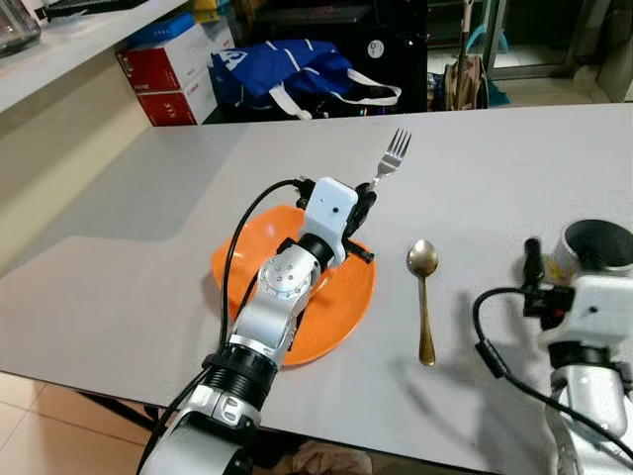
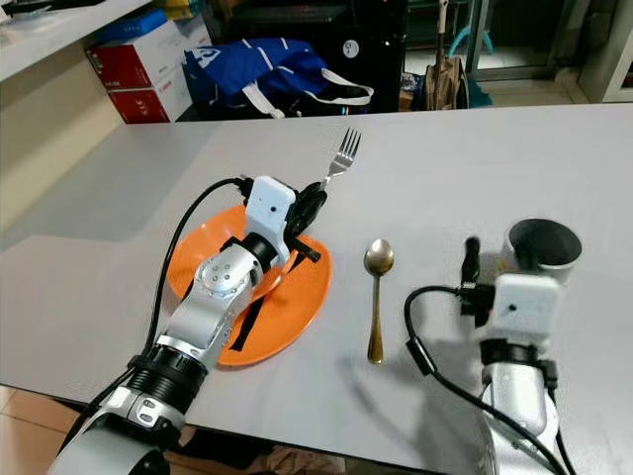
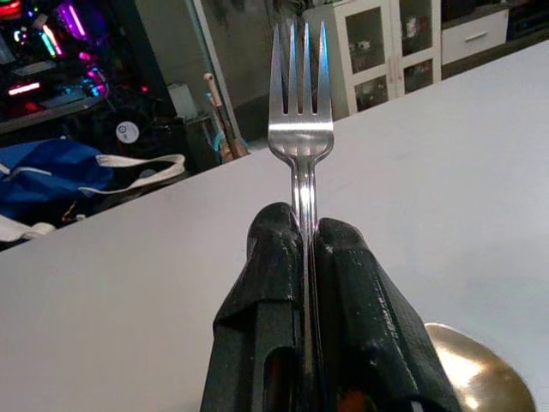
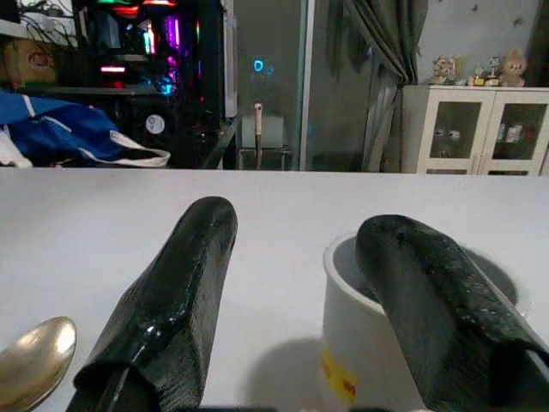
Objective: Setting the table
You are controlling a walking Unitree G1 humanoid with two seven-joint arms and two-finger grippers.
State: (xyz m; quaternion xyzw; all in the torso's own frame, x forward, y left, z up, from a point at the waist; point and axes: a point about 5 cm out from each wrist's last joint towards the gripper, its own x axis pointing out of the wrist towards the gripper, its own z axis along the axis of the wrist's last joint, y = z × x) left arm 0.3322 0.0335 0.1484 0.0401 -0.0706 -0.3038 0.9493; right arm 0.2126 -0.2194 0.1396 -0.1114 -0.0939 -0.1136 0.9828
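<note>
Grey and wide, the table (image 1: 148, 267) runs back to a clutter of red boxes (image 1: 170, 69) and a blue bag (image 1: 282, 74) at its far edge. Near the front sits an orange plate (image 1: 346, 312), with a gold spoon (image 1: 423, 297) lying just beside it at three o'clock, bowl pointing away from the robot.

Above the plate's far rim, the left gripper (image 1: 364, 206) has its black fingers (image 3: 360, 300) pressed tight on the handle of a fork (image 1: 394, 153), tines raised toward twelve o'clock and clear of the table. Well off at three o'clock, the right gripper (image 4: 296, 292) moves with its fingers spread, one of them in front of a white cup (image 2: 542, 247) that stands on the table.

To my eye the fork is the piece being placed now. It most likely belongs at the plate's nine o'clock side, so the next move calls for carrying it across the plate, lowering it flat on bare table, then letting go without nudging the plate.
</note>
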